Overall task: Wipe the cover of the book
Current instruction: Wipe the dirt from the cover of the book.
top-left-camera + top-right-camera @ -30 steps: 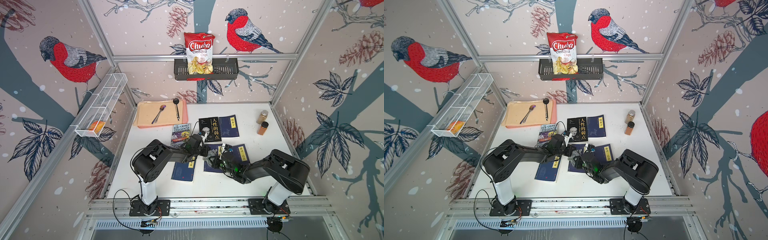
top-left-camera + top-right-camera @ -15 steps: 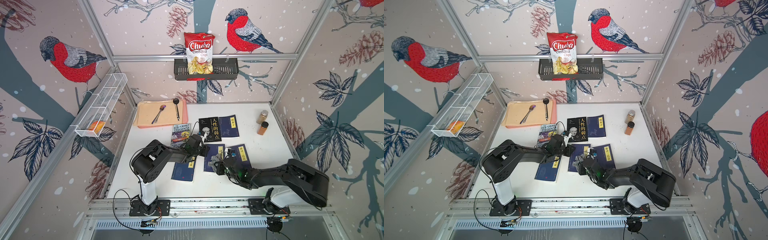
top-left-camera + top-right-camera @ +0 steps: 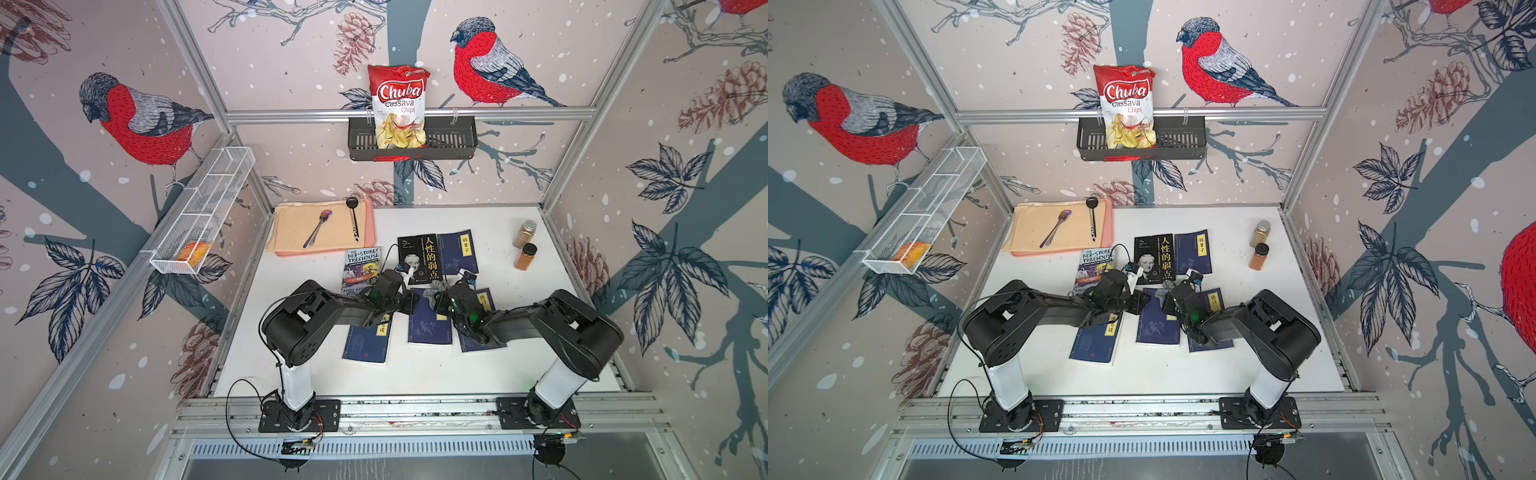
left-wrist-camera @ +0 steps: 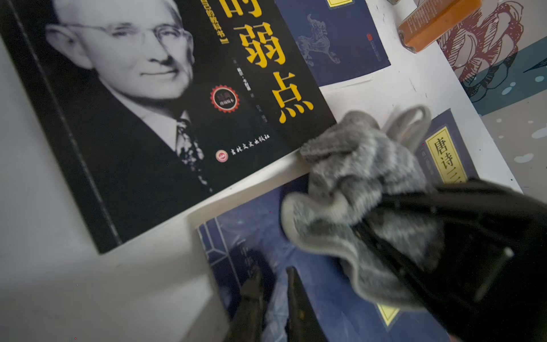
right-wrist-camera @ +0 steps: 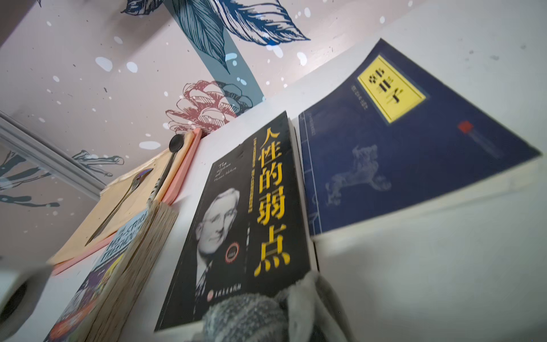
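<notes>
Your right tool [image 4: 376, 219] is clamped shut on a bunched grey cloth [image 4: 352, 174]. The wad sits at the far edge of the blue book [image 3: 430, 328], the middle one of the near row, which lies flat on the tabletop [image 3: 415, 374]. Your left tool [image 4: 273, 299] is nearly closed, tips down on that same cover as if pinning it. It seems to hold nothing, though the blur there leaves that unsure.

This looks like the end of a wiping stroke. The cloth overhangs the book's edge, just beside a corner of the black book [image 4: 154, 118]. Push further and you'll be wiping the tabletop or the wrong cover. Pull back too hard and the wad may catch the cover's edge and curl it, or drag the book out from under the left tool into its neighbours. The two tools are also near each other over one cover, so a stroke toward the left tool could knock them together. A loose loop of cloth hangs off the wad and might snag.
</notes>
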Controlling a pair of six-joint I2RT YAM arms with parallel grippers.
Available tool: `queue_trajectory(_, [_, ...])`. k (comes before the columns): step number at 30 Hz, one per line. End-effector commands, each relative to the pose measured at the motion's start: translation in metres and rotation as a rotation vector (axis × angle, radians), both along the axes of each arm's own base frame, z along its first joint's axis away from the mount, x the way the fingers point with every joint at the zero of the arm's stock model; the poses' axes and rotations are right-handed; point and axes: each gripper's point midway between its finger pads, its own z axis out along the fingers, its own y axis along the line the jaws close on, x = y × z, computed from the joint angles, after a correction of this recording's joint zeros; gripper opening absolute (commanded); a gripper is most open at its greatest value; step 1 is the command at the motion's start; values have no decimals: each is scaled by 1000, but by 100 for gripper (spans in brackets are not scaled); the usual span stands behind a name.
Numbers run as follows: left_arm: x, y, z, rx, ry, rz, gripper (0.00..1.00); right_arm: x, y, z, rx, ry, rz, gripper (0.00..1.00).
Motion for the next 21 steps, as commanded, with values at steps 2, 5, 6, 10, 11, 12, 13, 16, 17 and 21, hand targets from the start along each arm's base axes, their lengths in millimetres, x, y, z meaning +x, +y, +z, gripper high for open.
queue_trajectory(2, [-30, 20, -35, 113, 154, -15, 18, -54, -35, -62, -261, 226, 58, 4])
queue_trajectory(5, [-30, 20, -38, 116, 157, -16, 18, -92, -38, -65, -291, 251, 82, 6])
queue_trajectory(6, [-30, 20, -40, 121, 161, -18, 18, -107, -39, -66, -299, 264, 90, 6])
queue_trajectory(10, [-30, 21, -41, 129, 158, -16, 18, -156, -40, -67, -289, 303, 118, 7])
queue_trajectory(11, [-30, 21, -40, 127, 156, -13, 18, -164, -37, -67, -280, 307, 131, 7])
queue_trajectory(12, [-30, 22, -39, 126, 153, -12, 18, -169, -35, -65, -279, 308, 143, 7])
queue_trajectory(13, [-30, 22, -39, 126, 153, -12, 18, -171, -32, -63, -279, 303, 147, 7])
queue_trajectory(16, [-32, 25, -40, 136, 157, -7, 18, -158, -29, -58, -282, 268, 143, 8])
queue_trajectory(17, [-32, 26, -39, 136, 155, -6, 18, -152, -28, -56, -279, 261, 141, 8])
queue_trajectory(21, [-35, 29, -37, 137, 157, 0, 18, -116, -26, -53, -241, 230, 117, 8])
